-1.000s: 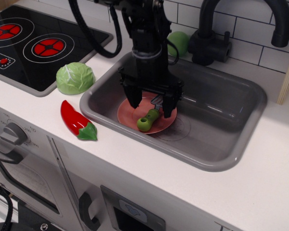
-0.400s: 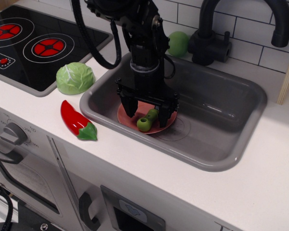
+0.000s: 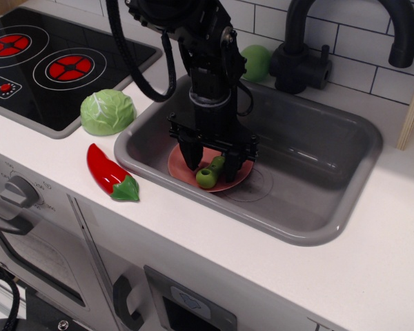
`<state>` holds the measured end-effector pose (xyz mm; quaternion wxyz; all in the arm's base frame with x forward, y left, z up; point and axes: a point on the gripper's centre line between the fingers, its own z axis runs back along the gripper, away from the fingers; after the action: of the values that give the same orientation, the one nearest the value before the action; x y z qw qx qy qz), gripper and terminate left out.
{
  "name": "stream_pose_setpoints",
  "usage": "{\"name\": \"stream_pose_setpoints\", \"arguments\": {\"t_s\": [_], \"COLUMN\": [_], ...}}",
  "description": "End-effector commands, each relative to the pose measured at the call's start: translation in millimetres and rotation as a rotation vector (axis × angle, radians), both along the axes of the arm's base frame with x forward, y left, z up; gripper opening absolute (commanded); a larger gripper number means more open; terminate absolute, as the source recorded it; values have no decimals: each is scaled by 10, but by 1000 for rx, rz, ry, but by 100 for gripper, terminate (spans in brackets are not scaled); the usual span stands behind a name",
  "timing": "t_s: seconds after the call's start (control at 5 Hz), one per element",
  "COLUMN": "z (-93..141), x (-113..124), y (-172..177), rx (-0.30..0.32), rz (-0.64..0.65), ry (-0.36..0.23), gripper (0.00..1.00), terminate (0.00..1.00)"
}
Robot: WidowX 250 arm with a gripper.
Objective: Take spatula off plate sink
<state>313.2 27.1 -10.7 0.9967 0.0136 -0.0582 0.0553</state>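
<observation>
Centre of frame, low in the sink (image 3: 317, 172): you can see only the lime-green handle of the spatula (image 3: 210, 172); its dark head is hidden behind the gripper (image 3: 212, 163). The plate (image 3: 228, 181) is about half covered by the arm; its salmon rim shows at lower left and lower right of the fingers. The tap (image 3: 345, 34) is cut off at the top edge, and the stove (image 3: 48, 62) at the left edge.

Arm pose: it comes down from the top of the frame, nearly vertical, wrist straight over the plate, cable looping off to the upper left. The two dark fingers point down and straddle the spatula handle, one on each side, close to it. You cannot tell whether they are touching or clamping it; the contact is blocked from this angle.

Against the frame a second ago: the gripper sits lower and its fingers stand closer together. The spatula lies on the plate as before, handle end toward the lower left. Cabbage (image 3: 107, 111), red pepper (image 3: 110, 172) and green ball (image 3: 257, 62) unchanged.
</observation>
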Motion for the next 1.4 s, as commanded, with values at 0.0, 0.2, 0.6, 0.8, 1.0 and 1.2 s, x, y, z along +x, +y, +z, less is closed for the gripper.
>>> {"name": "stream_pose_setpoints", "arguments": {"t_s": [0.0, 0.2, 0.6, 0.8, 1.0, 1.2], "z": [221, 383, 701, 602, 454, 342], "x": [44, 76, 117, 101, 117, 154], "y": [43, 65, -152, -475, -777, -940], "rx": [56, 93, 43, 11, -4, -13], "rz": [-4, 18, 76, 45, 53, 239], "ry": [-65, -63, -92, -79, -75, -98], "gripper": [0, 0, 0, 0, 0, 0], "terminate": [0, 0, 0, 0, 0, 0]}}
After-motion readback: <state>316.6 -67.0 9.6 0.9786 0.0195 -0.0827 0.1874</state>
